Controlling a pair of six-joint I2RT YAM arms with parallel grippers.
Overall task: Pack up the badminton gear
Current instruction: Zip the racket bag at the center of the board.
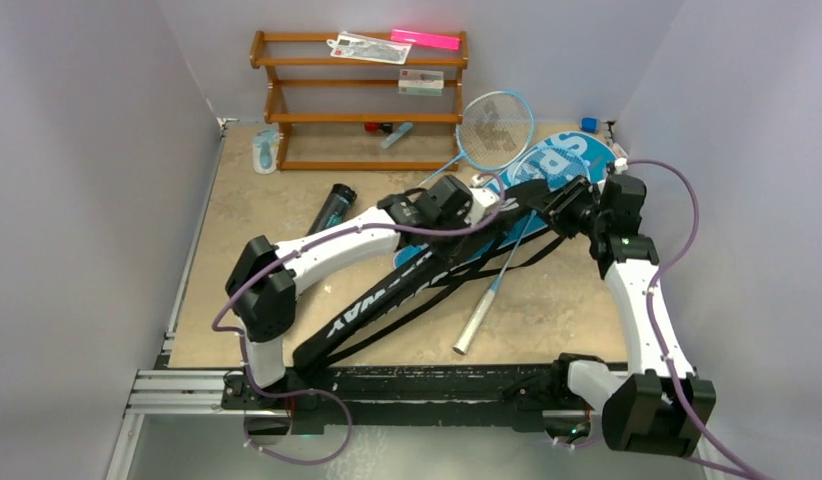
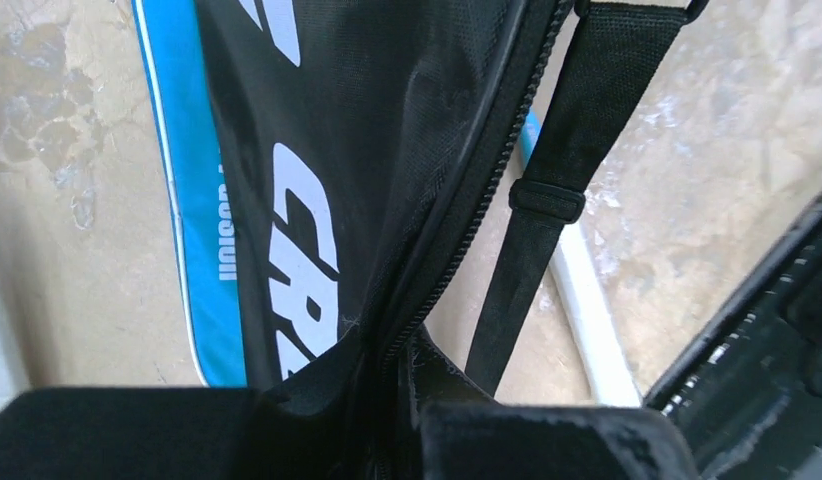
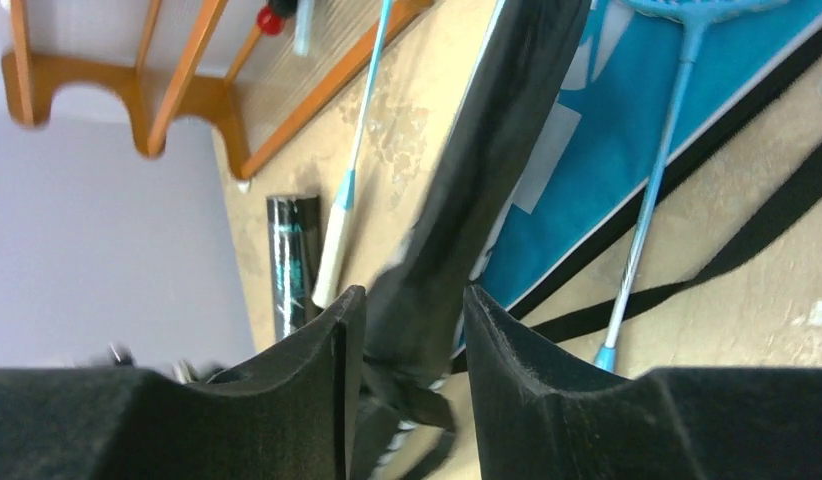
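Note:
The black "CROSSWAY" racket cover (image 1: 377,300) lies slantwise across the table, over the blue "SPORT" cover (image 1: 577,160). My left gripper (image 1: 492,205) is shut on the black cover's zipper edge (image 2: 387,150), its fingertips (image 2: 387,400) pinching the fabric. My right gripper (image 1: 547,200) is at the cover's far end. Its jaws (image 3: 412,310) stand apart around the cover's blurred edge (image 3: 487,150). One light-blue racket (image 1: 495,128) rests by the rack. A second racket's white handle (image 1: 477,325) sticks out toward the front. The long black tube (image 1: 332,207) lies to the left.
The brown wooden rack (image 1: 357,100) stands against the back wall with a pink bar (image 1: 425,40) and clear packets on top. A small white and light-blue item (image 1: 265,152) sits by its left foot. The cover's black straps (image 1: 437,290) trail over the table.

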